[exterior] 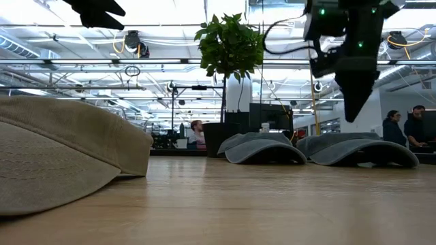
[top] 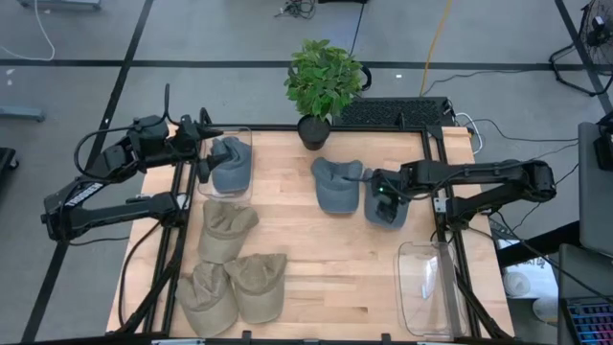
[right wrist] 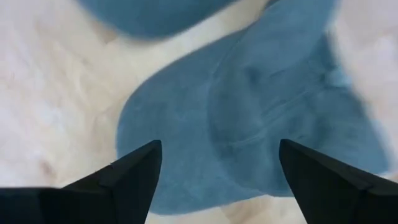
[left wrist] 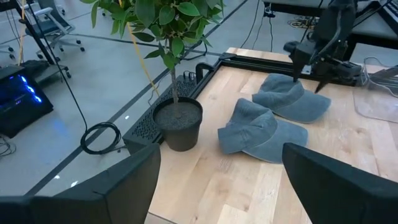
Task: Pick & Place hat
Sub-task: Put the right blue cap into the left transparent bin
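Two blue-grey hats lie on the wooden table's far middle: one [top: 337,184] free, the other [top: 385,213] right under my right gripper [top: 383,198]. That gripper points down, open, its fingers hanging above the hat's crown [right wrist: 249,112] without touching; the low view shows it [exterior: 353,102] clear of the hat [exterior: 361,151]. A third blue-grey hat [top: 232,163] lies in a clear bin [top: 247,134] at the far left. My left gripper [top: 205,144] hovers open beside that bin, high above the table [left wrist: 217,186]. Three tan hats [top: 225,230] [top: 206,297] [top: 259,286] lie at the near left.
A potted plant [top: 321,81] stands at the table's far edge, in the middle. A second clear bin [top: 426,287] sits at the near right corner. Bare wood lies between the tan hats and that bin. People sit in the room beyond the table [exterior: 398,129].
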Action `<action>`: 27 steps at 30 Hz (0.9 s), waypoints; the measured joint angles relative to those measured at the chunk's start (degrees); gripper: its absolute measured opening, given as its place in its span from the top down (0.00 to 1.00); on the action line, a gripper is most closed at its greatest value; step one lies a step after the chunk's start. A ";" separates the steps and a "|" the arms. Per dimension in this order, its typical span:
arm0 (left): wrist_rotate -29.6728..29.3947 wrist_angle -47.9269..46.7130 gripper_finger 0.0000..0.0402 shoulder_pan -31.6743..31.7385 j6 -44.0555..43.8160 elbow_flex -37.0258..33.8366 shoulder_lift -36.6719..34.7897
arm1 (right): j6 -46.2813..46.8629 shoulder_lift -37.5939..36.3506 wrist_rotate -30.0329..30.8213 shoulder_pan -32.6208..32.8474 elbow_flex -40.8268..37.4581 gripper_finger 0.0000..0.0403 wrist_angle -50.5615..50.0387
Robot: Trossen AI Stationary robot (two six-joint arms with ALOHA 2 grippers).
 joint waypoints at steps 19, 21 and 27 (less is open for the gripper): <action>-0.04 -0.02 0.14 0.00 -0.02 0.00 0.00 | -3.50 0.37 6.39 -2.38 -2.35 0.23 2.09; -0.02 -0.04 0.14 0.00 0.00 0.00 0.00 | -3.51 0.55 6.22 -2.69 -4.36 0.23 3.75; -0.02 -0.04 0.14 0.00 0.00 0.00 0.00 | -3.71 0.42 6.16 -3.75 -8.30 0.23 7.12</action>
